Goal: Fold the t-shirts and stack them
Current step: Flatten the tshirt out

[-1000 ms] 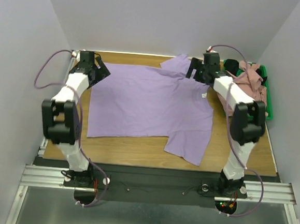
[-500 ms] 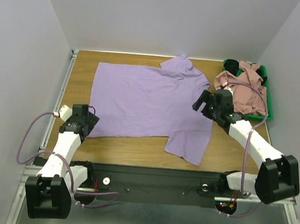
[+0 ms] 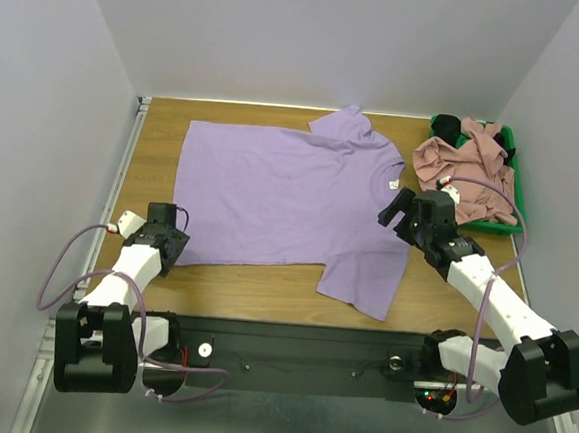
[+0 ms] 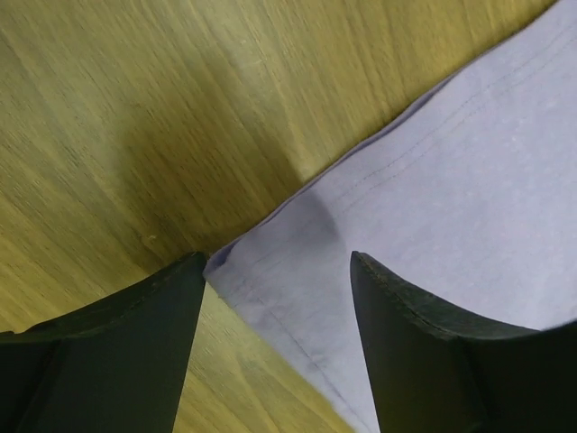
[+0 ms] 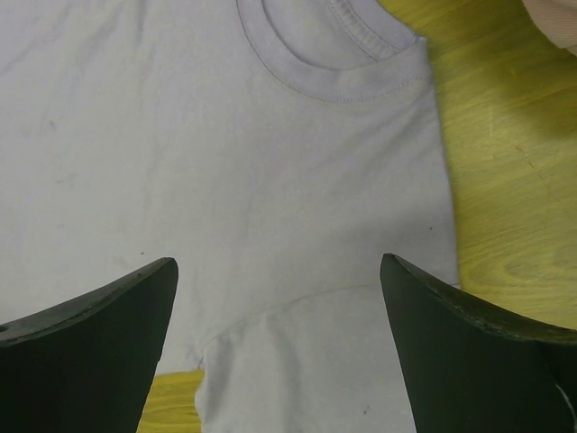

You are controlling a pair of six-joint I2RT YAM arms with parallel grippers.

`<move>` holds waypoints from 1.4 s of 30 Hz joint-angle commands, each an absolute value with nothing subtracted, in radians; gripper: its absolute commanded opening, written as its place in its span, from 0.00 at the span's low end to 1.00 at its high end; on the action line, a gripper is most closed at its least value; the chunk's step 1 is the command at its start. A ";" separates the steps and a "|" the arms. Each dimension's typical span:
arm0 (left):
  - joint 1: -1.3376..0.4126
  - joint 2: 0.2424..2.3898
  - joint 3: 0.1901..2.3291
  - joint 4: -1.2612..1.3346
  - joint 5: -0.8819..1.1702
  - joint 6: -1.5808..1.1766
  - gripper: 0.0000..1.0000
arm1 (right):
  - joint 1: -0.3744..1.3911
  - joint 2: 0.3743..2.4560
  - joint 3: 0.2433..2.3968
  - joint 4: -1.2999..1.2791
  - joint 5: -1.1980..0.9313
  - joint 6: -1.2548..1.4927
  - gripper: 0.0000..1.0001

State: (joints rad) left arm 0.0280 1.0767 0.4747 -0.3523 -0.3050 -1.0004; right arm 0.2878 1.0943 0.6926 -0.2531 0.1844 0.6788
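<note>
**benchtop_dan:** Starting nearest the bases: the left gripper (image 4: 275,263) is down at the near-left hem corner (image 4: 236,275) of the lavender shirt (image 3: 271,190). Its jaws are apart with the corner lying between them, and nothing's pinched yet.

**foldbot_fan:** Yep. The right gripper (image 5: 278,263) hovers over the near shoulder, close to the collar (image 5: 329,63). Its jaws are wide apart too, not gripping anything.

**benchtop_dan:** The shirt lies spread flat across the wood surface (image 3: 254,289), hem to the left and collar to the right. I'd guess it's thin, limp cotton. It'll be light, but it'll sag and bunch the second it's lifted.

**foldbot_fan:** So take it by the stitched edges, I reckon, the hem corner and the shoulder seam. The doubled fabric there gives more bite, but you need to catch both layers.

**benchtop_dan:** Farther back on the right, the pink shirt (image 3: 473,176) and black shirt (image 3: 445,123) are heaped in the green bin (image 3: 517,216), not yet folded.
</note>
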 commanded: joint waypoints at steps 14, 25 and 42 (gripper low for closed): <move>0.048 1.104 0.460 -0.258 -0.317 -0.989 0.00 | 0.362 1.037 0.712 -0.437 0.158 0.710 1.00; 0.080 1.092 0.476 -0.230 -0.344 -0.942 0.00 | 0.929 1.071 0.678 -0.830 0.319 0.978 1.00; 0.084 1.085 0.456 -0.190 -0.278 -0.905 0.00 | 1.016 1.218 0.577 -0.747 0.505 1.161 0.81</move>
State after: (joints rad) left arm 0.0807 1.1004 0.4534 -0.2111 -0.2817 -0.9279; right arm 1.0096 1.1904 0.5808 -0.7982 0.3939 1.1183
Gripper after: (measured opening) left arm 0.033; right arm 0.837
